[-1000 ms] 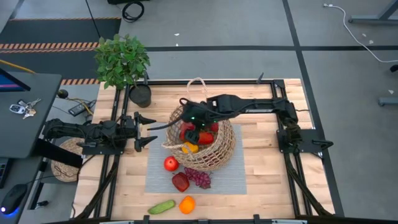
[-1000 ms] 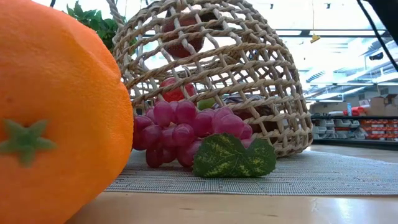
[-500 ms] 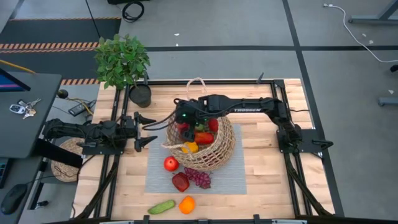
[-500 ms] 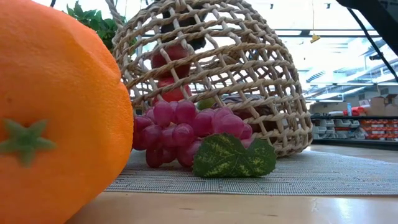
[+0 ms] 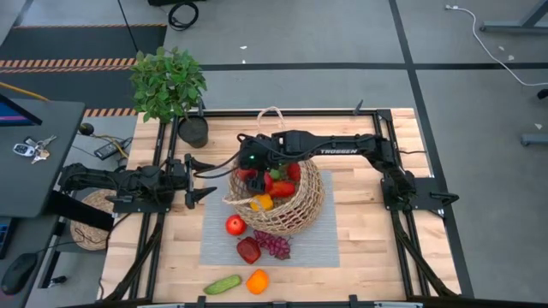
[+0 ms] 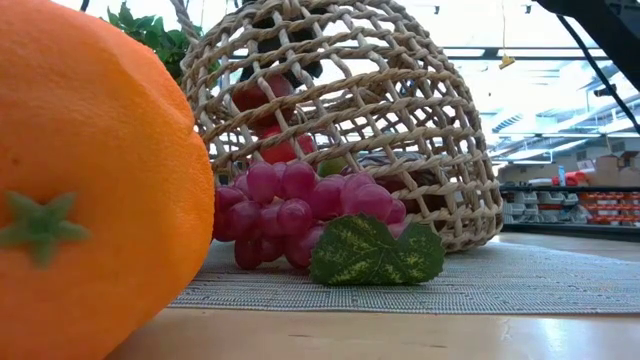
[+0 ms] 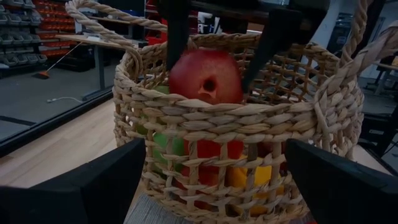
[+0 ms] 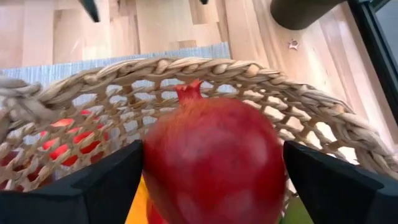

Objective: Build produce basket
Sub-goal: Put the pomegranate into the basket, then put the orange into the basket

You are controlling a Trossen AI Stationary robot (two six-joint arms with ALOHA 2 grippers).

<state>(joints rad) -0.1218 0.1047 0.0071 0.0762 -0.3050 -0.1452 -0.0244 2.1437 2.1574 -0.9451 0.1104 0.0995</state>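
White lettering "TROSSEN" along the right arm [image 5: 338, 151] in the high view, nothing else legible

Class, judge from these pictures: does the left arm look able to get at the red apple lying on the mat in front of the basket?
Probably yes. The left pincer waits open beside the basket, and the red apple lies uncovered on the mat with bare mat between them. The right pincer is busy over the basket.

Grey floor [image 5: 479, 94] runs round the wooden table [image 5: 368, 274], black lines crossing it. Hazard tape [image 5: 68, 63] far left, a dark desk [image 5: 38, 162] with keys [image 5: 30, 148], shelving [image 6: 570, 205] beyond.
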